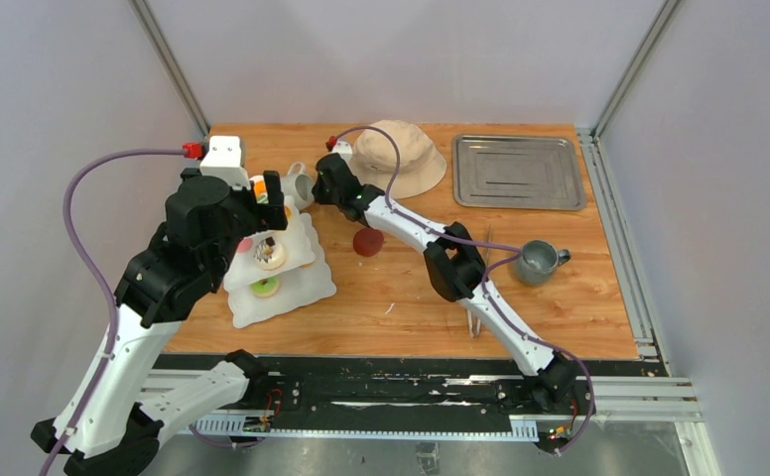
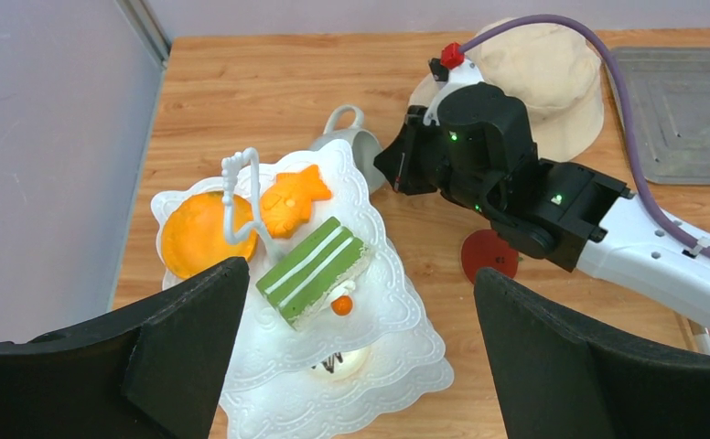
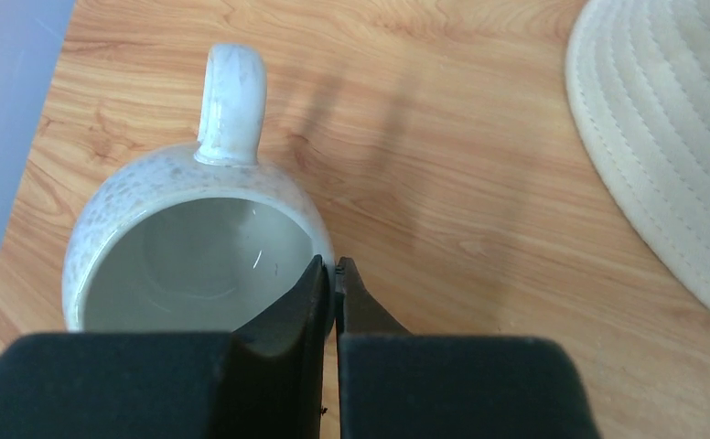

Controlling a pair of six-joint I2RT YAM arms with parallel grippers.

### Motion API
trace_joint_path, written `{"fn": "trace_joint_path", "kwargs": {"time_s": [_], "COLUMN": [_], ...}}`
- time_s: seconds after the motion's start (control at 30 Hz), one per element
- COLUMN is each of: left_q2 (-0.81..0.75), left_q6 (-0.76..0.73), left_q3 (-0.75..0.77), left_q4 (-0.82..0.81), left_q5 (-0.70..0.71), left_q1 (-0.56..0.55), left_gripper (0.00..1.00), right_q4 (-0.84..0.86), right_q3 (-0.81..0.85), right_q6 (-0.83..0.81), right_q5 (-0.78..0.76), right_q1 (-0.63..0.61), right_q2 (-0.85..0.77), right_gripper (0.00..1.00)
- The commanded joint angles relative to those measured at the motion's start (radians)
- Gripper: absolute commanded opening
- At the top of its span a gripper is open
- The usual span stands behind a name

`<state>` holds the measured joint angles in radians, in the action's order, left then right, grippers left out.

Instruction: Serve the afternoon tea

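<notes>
The white wavy-edged three-tier stand (image 1: 307,288) stands at the table's left. In the left wrist view its top tier (image 2: 383,311) holds a round orange pastry (image 2: 196,240), an orange fish-shaped pastry (image 2: 294,196) and a green striped cake (image 2: 315,270). A pale pastry (image 2: 338,362) lies on a lower tier. My left gripper (image 2: 360,272) hangs open and empty above the stand. My right gripper (image 3: 335,273) is shut on the rim of the white mug (image 3: 196,247), one finger inside and one outside. The grey mug (image 1: 540,261) stands at the right.
A beige bucket hat (image 1: 396,157) lies behind the right arm, close to the white mug. A metal tray (image 1: 515,171) lies at the back right. A red disc (image 1: 368,243) lies mid-table. Metal tongs (image 1: 475,319) lie near the front edge.
</notes>
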<state>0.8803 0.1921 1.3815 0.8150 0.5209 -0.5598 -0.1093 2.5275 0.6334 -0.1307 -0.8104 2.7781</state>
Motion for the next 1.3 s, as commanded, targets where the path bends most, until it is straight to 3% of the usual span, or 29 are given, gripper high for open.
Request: {"fn": "trace_joint_path", "kwargs": {"time_s": [0.0,0.43,0.63,1.27], "left_q2": [-0.019,-0.022,-0.039,-0.082], "left_q6": [0.01,0.004,0.006,0.031], "left_q3": [-0.01,-0.024,-0.04,-0.03], "left_q4": [-0.037,-0.043,-0.076,-0.047], "left_q5": [0.023,0.012,0.002,-0.124], "left_q1": [-0.002,-0.001,-0.002,-0.002], "left_gripper": [0.98,0.98,0.98,0.98], "right_q4": [-0.005,0.07,0.097,0.106], "right_q3": [-0.133,-0.423,-0.596,-0.769], "right_q6": [-0.045,-0.073,-0.107,-0.138], "right_q5": [-0.132,-0.188,-0.136,-0.156], "right_q1": [-0.012,-0.01,0.005,0.003], "right_q2": [-0.125,-0.339,-0.469,-0.651], "right_gripper": [0.01,0.01,0.0,0.0]}}
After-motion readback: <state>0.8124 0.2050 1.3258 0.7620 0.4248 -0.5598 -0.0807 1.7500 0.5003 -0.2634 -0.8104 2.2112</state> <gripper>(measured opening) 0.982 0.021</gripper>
